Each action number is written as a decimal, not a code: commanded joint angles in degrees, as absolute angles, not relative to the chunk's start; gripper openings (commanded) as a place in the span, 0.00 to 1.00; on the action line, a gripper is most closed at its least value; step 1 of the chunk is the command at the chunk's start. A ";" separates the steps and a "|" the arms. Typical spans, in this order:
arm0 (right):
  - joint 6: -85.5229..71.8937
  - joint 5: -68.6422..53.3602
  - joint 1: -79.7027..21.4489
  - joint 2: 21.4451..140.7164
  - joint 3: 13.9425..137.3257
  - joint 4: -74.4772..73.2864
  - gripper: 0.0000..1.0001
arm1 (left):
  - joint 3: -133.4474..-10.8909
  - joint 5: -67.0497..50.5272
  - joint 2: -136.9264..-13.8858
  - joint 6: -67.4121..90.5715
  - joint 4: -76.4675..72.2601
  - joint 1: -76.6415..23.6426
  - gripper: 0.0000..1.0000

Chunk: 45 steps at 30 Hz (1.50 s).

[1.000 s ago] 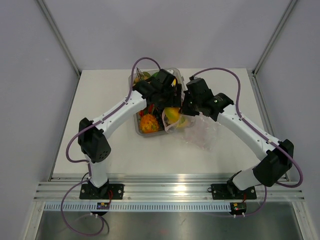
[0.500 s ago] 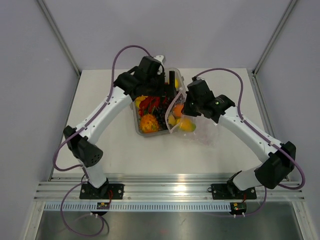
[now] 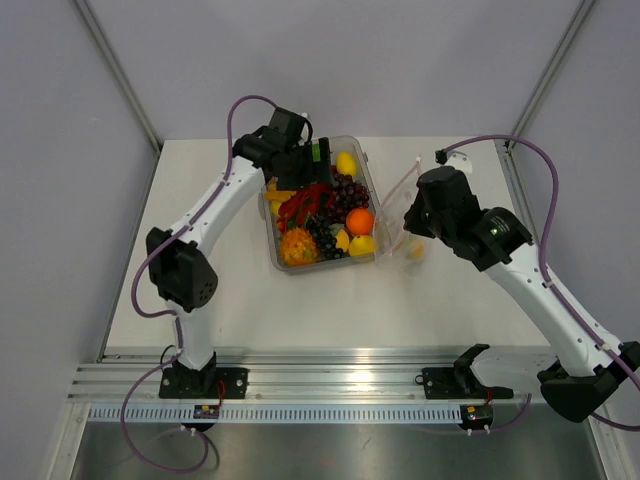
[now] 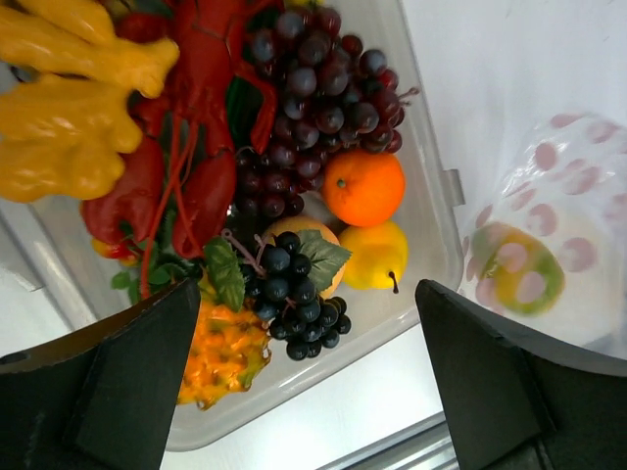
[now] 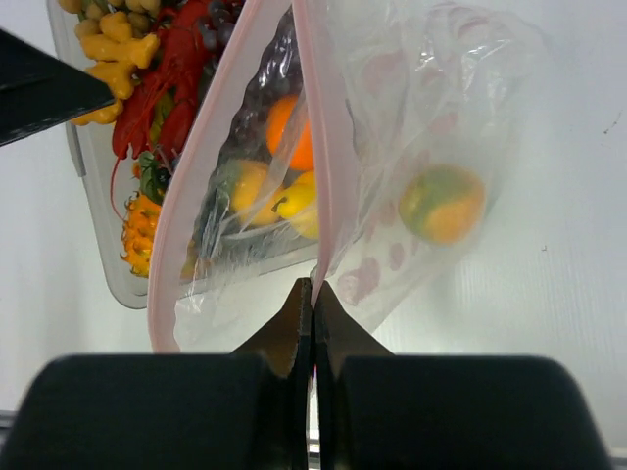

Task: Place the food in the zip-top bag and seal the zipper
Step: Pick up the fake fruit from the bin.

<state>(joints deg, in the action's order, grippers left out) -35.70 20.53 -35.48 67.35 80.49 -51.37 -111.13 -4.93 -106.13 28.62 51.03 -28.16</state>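
Note:
The zip-top bag [image 5: 431,117] hangs clear of the tray, mouth open, and its pinkish zipper [image 5: 186,196] forms a loop. My right gripper [image 5: 313,294] is shut on that strip at the bag's edge. A yellow-orange mango [image 5: 441,203] lies inside the bag [image 3: 405,225]. The other food sits in the clear tray [image 3: 300,268]: purple grapes [image 4: 323,88], an orange [image 4: 362,186], a lemon [image 4: 377,257] and a red lobster [image 4: 201,117]. My left gripper [image 4: 309,392] hovers open above the tray with nothing between its fingers [image 4: 108,382].
Yellow knobbly toys [image 4: 73,108] and an orange spiky fruit [image 4: 220,352] fill the tray's left side. Bare white table [image 3: 200,290] lies in front of the tray. Grey walls enclose the back and sides.
My left gripper opened wide and pulled back from the bag's mouth to over the tray's back middle. The right gripper carried the bag right, away from the tray, with the mango inside.

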 commanded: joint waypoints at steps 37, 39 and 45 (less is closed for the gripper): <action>-32.70 18.20 -35.16 70.31 80.16 -49.83 0.00 | -124.37 -4.83 -129.74 43.60 39.11 -29.44 0.29; -32.78 18.02 -35.16 70.40 79.89 -49.48 0.00 | -122.79 -4.22 -126.83 42.98 38.94 -29.71 0.22; -33.75 17.14 -35.24 70.75 79.02 -49.31 0.00 | -119.80 -3.87 -119.72 41.14 38.50 -30.15 0.07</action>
